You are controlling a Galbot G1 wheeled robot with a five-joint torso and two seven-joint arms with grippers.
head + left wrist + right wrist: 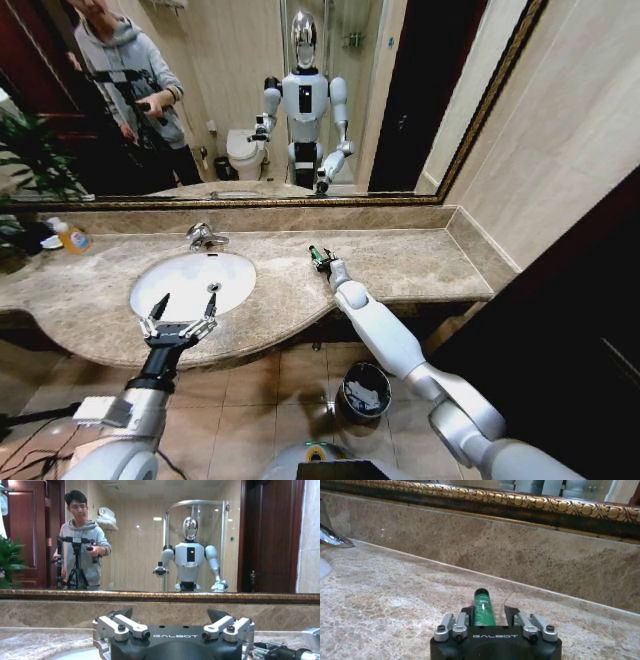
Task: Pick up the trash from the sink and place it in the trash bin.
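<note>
My right gripper [318, 256] is over the marble counter to the right of the sink [170, 275], closing on a green stick [314, 251]. In the right wrist view the green stick [482, 607] pokes out from between the half-open fingers of that gripper [485, 612], just above the counter. My left gripper [180, 316] hangs open over the front rim of the white basin, with nothing between its fingers [122, 614]. The trash bin [365, 390], dark with a shiny rim, stands on the floor below the counter, under my right arm.
A chrome faucet [203, 236] sits behind the basin. A yellow-orange bottle [72, 238] stands at the counter's far left beside a plant [25, 160]. A gold-framed mirror [300, 100] lines the back wall, and a dark door edge is on the right.
</note>
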